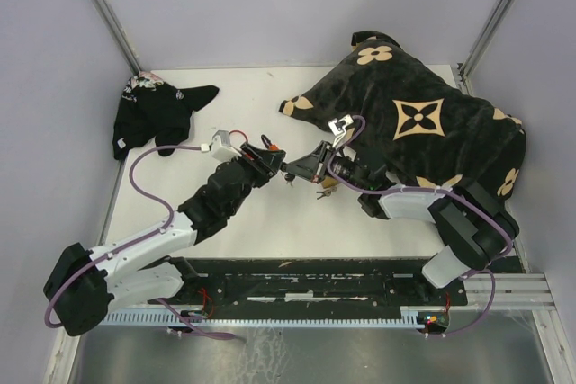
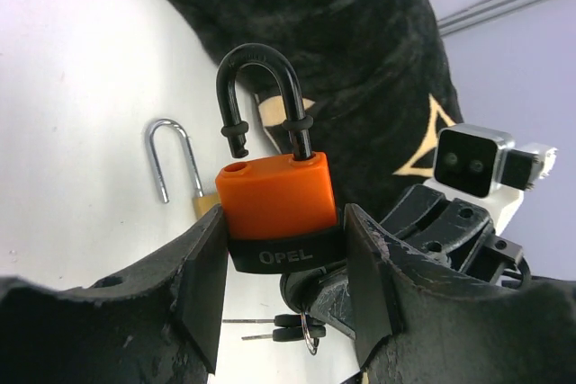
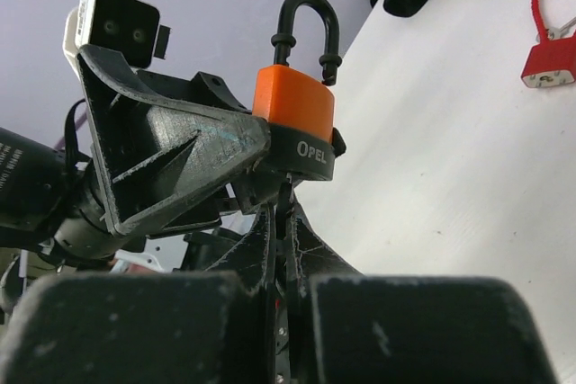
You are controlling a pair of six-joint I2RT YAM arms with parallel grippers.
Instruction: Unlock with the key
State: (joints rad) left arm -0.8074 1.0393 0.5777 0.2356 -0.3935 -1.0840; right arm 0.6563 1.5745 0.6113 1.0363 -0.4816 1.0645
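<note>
The orange plastic padlock [image 2: 274,204], pinched in the left gripper [image 2: 286,263], looks unlocked, with its black shackle [image 2: 256,65] sprung free — the right gripper [image 3: 281,254], pressed together on the small metal key [image 3: 284,209], likely only needs to withdraw.

The orange padlock [image 2: 274,195], its black shackle [image 2: 261,87] open, stands upright with the key [image 3: 283,211] in its base.

Bright, even overhead light; white surface [image 1: 270,213] glares, nearly blown out in wrist views. Shadows soft, faint. Orange padlock [image 2: 274,200] sharp; left tool [image 2: 283,254] and right tool [image 3: 281,249] loom dark, blurred close to lens. Overhead view mildly soft.
</note>
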